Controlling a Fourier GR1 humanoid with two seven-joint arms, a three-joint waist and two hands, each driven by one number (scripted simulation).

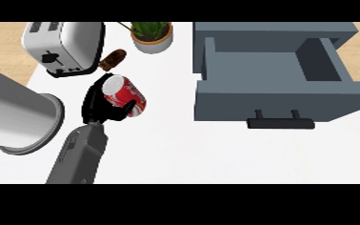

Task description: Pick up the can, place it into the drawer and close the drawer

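One hand [98, 106], the left, is in view; its fingers [125, 108] curl round the red can [125, 95], which lies tilted at the worktop's [211, 152] left side. The drawer [271, 71] stands open, well apart to the right. Risk: the tilted can may slip from the fingers during transfer, or strike the drawer's near wall if carried too low. The toaster [62, 47] and a pot [25, 117] stand close by; a wide swing could hit them.
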